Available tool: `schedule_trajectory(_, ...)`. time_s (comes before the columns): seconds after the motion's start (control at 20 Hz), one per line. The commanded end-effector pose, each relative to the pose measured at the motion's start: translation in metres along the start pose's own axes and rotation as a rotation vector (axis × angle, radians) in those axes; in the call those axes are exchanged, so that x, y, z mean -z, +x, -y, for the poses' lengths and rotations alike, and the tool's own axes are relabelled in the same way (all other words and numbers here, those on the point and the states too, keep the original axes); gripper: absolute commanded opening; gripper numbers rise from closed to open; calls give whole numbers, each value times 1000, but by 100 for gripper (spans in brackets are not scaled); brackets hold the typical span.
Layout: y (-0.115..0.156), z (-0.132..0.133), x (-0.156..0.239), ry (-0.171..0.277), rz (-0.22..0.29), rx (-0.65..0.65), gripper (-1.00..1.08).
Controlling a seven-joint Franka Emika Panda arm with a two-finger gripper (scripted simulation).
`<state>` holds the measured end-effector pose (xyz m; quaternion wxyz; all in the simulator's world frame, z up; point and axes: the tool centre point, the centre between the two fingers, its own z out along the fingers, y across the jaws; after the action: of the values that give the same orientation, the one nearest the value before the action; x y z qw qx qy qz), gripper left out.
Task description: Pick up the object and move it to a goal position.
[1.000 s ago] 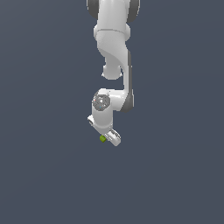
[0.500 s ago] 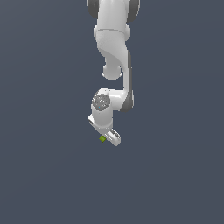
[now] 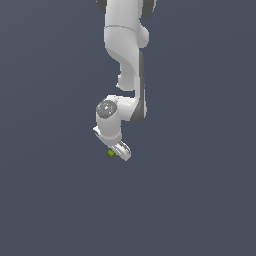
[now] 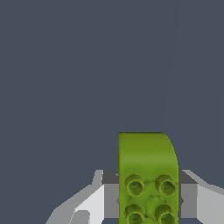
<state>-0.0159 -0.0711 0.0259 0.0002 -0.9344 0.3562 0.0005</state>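
At the tip of the arm: hand closed on the object.

Between the two fingers, pinched on opposite sides, a lime-green block with round recessed studs on the face turned to the wrist view. Apparently carried above the plain dark surface, presumably for transfer toward the goal; no goal marker visible. No brand, label or writing readable anywhere.

In the exterior view, the arm is cut off by the top edge, and most of the green block is hidden behind the gripper. In the wrist view, the block and both fingers are cropped at the lower edge.
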Motion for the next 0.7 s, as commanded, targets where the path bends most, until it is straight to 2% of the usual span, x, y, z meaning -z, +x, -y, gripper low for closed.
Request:
schedule_trajectory(0.0, 3, -20, 7, 0, -1, -1, -100)
schedule_trajectory(0.35, 10, -75, 26, 1, -1, -2, -100)
schedule_trajectory(0.65, 14, -98, 35, 1, -1, -2, -100)
